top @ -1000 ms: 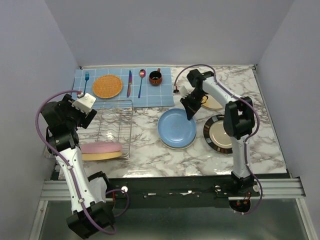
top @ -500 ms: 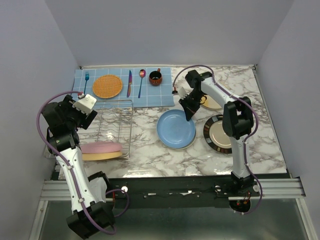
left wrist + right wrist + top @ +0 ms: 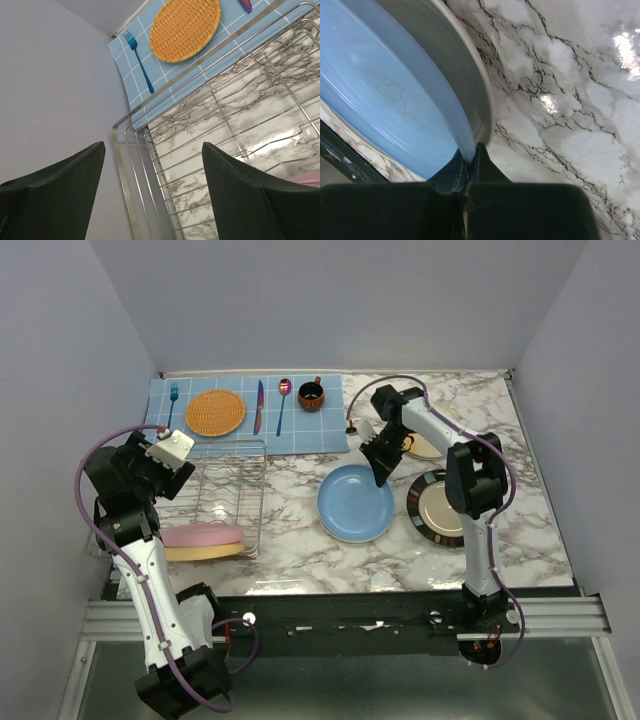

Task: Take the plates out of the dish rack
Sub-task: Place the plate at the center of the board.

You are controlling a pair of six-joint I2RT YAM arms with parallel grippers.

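Your right fingers (image 3: 487, 175) pinch the round blue plate (image 3: 350, 505). Four plates (image 3: 438, 505) show right of the silver wire dish rack (image 3: 235, 475), two inside. Your left fingers (image 3: 55, 185) are spread.

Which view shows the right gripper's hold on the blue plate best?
The right wrist view: the right gripper pinches the rim of the blue plate close up. The top external view shows most of the plate held over another plate, but not the contact. The left wrist view misses it.
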